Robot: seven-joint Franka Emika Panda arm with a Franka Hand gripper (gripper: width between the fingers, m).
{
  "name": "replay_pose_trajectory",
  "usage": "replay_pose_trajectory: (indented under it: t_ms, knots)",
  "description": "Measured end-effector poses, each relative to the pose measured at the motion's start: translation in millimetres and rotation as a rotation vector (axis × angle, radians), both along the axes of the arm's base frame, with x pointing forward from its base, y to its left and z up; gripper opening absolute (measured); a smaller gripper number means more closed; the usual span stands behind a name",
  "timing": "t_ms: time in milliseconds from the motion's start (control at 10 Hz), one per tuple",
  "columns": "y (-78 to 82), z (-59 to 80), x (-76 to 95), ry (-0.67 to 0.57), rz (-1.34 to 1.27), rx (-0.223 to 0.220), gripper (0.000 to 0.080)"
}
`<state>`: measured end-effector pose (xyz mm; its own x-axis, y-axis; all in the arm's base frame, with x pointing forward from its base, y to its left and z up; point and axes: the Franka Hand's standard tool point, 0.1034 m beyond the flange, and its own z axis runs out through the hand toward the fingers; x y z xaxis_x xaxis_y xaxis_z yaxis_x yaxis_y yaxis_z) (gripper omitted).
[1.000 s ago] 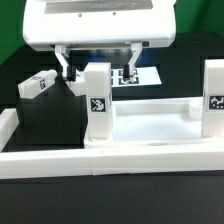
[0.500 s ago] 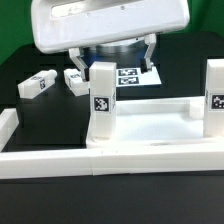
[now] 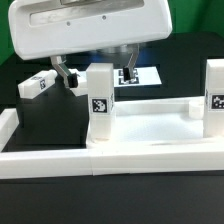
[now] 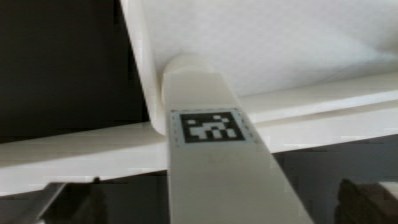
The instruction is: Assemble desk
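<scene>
The desk top (image 3: 150, 128), a white rimmed tray, lies across the middle of the table. A white leg (image 3: 98, 100) with a tag stands upright at its corner on the exterior view's left. My gripper (image 3: 97, 72) hangs open over that leg's upper end, one finger (image 3: 64, 72) on each side of it. In the wrist view the same leg (image 4: 210, 125) runs up between the two dark fingertips (image 4: 63, 200), with a gap on both sides, and the gripper (image 4: 214, 205) holds nothing. The desk top (image 4: 285, 50) shows behind it. A second upright leg (image 3: 213, 95) stands at the right corner.
Two loose legs lie on the black table at the back left, one (image 3: 35, 85) in full view, one (image 3: 75, 82) partly behind my finger. The marker board (image 3: 146, 75) lies behind the gripper. A long white rail (image 3: 60, 165) runs along the front.
The hand has turned in place, and the fingers flank the top of the upright leg. The jaws stay open. The upright leg has also shifted slightly.
</scene>
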<state>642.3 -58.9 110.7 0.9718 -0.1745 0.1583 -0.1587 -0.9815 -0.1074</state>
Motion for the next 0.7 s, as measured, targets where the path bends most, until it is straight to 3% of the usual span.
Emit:
replay_pose_trajectory:
  t_ms: [100, 300, 500, 700]
  knots:
    - [0.0, -0.1, 0.0, 0.001, -0.009, 0.002, 0.0640]
    - [-1.6, 0.1, 0.0, 0.006, -0.096, 0.015, 0.0297]
    - [-4.7, -0.6, -0.7, 0.017, -0.229, 0.037, 0.0298]
    - [-7.6, -1.0, 0.0, 0.039, -0.534, 0.095, 0.0298]
